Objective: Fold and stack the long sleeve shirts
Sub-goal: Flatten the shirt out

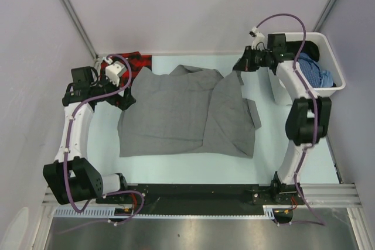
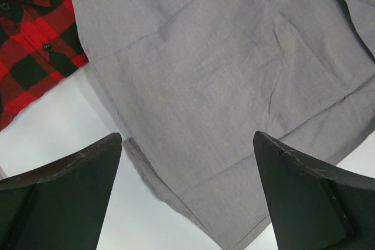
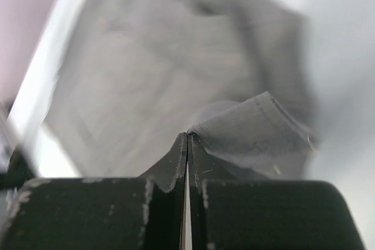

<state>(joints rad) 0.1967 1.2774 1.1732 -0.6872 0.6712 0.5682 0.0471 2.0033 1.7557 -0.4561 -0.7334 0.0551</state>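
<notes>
Reaching from its base at the near edge, your right arm stands up tall and bends back in over the table, putting the right gripper at the far right corner of the grey shirt. Your left arm leans out and forward, with the left gripper at the shirt's far left edge. From above you cannot judge either tool. The right wrist camera settles one: the right gripper is clenched tip to tip, nipping a raised flap of the grey shirt. The left wrist camera shows the left gripper spread wide with nothing in it, above the grey shirt, and it catches the buttons of the plaid shirt. Only the top view gives you the white bin on the right, with blue cloth inside. The grey shirt lies mid-table, collar toward the far wall and hem toward the arm bases, its right part folded over the body; its wider span runs left to right. The plaid shirt sits bunched in the far left corner, just beside the grey one.
</notes>
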